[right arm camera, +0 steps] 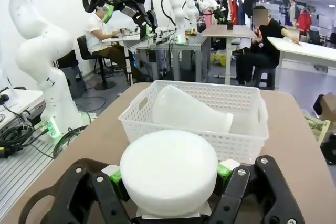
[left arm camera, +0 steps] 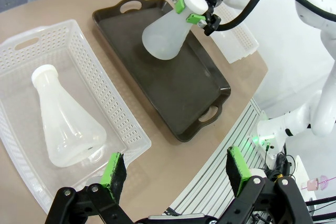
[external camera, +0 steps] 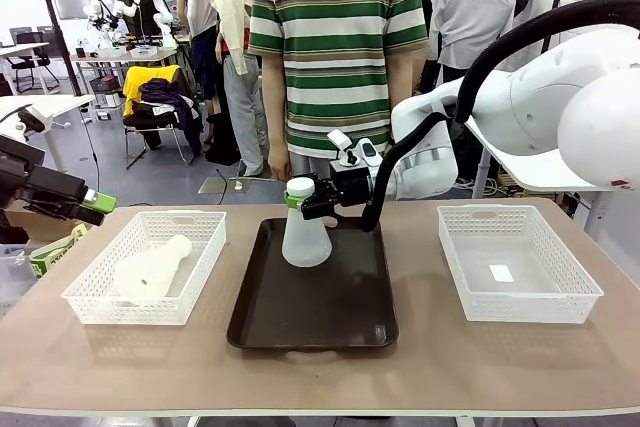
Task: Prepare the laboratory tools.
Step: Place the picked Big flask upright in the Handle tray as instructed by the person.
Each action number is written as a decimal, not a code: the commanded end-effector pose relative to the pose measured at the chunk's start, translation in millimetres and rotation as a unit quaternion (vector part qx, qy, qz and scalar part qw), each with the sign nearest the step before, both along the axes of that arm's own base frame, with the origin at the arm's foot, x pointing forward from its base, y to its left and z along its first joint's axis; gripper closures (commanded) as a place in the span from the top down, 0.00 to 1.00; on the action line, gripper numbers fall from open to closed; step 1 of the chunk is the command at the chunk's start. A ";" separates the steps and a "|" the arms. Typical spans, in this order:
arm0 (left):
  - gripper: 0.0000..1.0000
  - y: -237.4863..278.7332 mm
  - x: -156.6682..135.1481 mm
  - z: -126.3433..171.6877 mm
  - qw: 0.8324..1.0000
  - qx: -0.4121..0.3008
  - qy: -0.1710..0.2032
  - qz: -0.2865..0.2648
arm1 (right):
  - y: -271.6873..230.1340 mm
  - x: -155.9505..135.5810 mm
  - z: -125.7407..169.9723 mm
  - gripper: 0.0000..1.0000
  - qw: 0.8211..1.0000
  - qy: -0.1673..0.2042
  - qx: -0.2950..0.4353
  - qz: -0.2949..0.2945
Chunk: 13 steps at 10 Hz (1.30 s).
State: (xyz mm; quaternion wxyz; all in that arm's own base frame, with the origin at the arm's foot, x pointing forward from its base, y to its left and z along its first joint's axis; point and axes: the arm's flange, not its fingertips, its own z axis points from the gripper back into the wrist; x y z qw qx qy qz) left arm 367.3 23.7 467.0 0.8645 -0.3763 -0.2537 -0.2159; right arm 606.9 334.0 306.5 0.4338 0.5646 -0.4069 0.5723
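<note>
Front view | right end effector (external camera: 302,199) pinches upright flask (external camera: 305,239) (over tray (external camera: 320,317)) | other flask (external camera: 150,269) lies sideways | left end effector (left arm camera: 175,171) spread

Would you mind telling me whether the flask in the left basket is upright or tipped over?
Tipped over: the flask lies on its side inside the basket, its neck off the floor.

Two translucent frosted-white conical plastic flasks: upright flask (external camera: 305,239) centre, lying flask (external camera: 150,269) lower left. Two white mesh plastic baskets: left basket (external camera: 130,310), right basket (external camera: 535,307). One dark brown rectangular tray (external camera: 320,309).
</note>
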 end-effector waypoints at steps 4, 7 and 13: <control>1.00 1.7 0.8 -1.6 1.000 -0.011 -0.010 -0.006 | 2.3 9.3 -12.5 0.10 1.000 0.006 -0.019 0.012; 1.00 1.7 0.8 -1.6 1.000 -0.011 -0.010 -0.006 | -2.9 12.0 -23.8 0.67 1.000 0.015 -0.014 0.015; 1.00 1.7 0.8 -1.6 1.000 -0.011 -0.010 -0.006 | -17.4 7.9 -24.8 1.00 1.000 0.010 -0.017 0.003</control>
